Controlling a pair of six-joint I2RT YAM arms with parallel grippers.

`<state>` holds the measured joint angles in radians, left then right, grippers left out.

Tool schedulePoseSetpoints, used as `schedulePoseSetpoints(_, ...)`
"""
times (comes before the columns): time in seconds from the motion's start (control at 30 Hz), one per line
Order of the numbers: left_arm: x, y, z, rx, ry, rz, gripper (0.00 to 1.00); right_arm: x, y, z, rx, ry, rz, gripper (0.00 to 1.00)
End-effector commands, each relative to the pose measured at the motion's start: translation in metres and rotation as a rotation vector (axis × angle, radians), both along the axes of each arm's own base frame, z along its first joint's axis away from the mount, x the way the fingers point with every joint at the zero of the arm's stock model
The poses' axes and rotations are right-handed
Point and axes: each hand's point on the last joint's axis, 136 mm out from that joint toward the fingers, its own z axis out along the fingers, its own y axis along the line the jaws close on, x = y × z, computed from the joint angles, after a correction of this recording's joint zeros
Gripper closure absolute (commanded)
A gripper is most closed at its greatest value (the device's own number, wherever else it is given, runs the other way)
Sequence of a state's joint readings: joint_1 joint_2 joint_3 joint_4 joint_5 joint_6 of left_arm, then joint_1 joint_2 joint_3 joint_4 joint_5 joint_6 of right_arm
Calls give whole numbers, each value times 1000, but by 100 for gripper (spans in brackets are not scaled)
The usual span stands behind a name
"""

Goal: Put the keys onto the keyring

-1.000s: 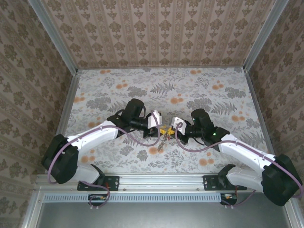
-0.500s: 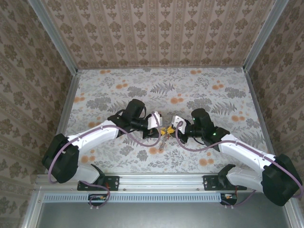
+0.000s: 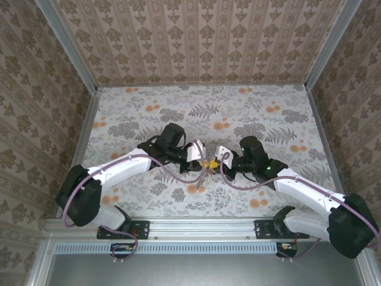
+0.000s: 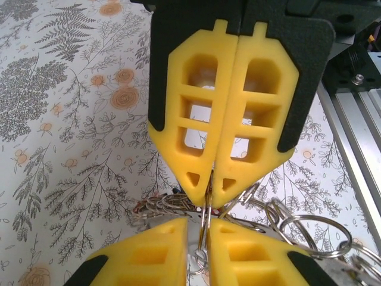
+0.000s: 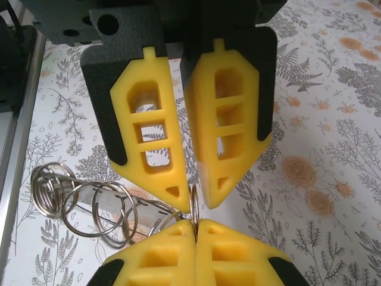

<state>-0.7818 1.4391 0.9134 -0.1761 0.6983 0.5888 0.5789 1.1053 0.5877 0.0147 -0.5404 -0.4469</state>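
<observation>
- Right wrist view: keyring point(image 5: 193, 205), a thin silver wire hoop, upright between the two grippers' fingertips, over the floral table point(image 3: 238, 107).
- Right gripper point(image 5: 195, 229): jaws pressed together on the keyring.
- Left gripper point(image 5: 191, 201): jaws narrow about the same hoop; cannot tell whether they pinch it.
- Bunch of silver split rings point(image 5: 89, 208): just beside the keyring, linkage unclear.

From above, the keys point(image 3: 203, 175) are too small to be told apart. In the left wrist view, the wire rings point(image 4: 269, 210) are partly hidden by the left gripper point(image 4: 200, 227), itself cut off below.
</observation>
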Motion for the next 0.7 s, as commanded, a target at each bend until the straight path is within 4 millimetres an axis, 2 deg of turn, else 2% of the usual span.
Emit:
schedulePoseSetpoints(0.0,0,-7,8,-15,-21,-30,84,-5,10,22,50,-35,66,100)
schedulePoseSetpoints(0.03,0,-7,8,-14,-19,-33,85,-6,10,23,55,-36,68,100)
schedulePoseSetpoints(0.13,-1,-8,6,-4,-17,-41,100,-6,10,25,59,-38,69,100)
schedulePoseSetpoints(0.23,-1,-8,8,-12,-17,-44,100,-4,8,22,52,-41,52,97)
schedulePoseSetpoints(0.47,-6,-5,38,-193,11,-61,100,0,-3,-5,68,-5,-21,89)
schedulePoseSetpoints(0.67,-15,-3,52,-290,38,-105,100,2,1,-6,153,21,-35,87)
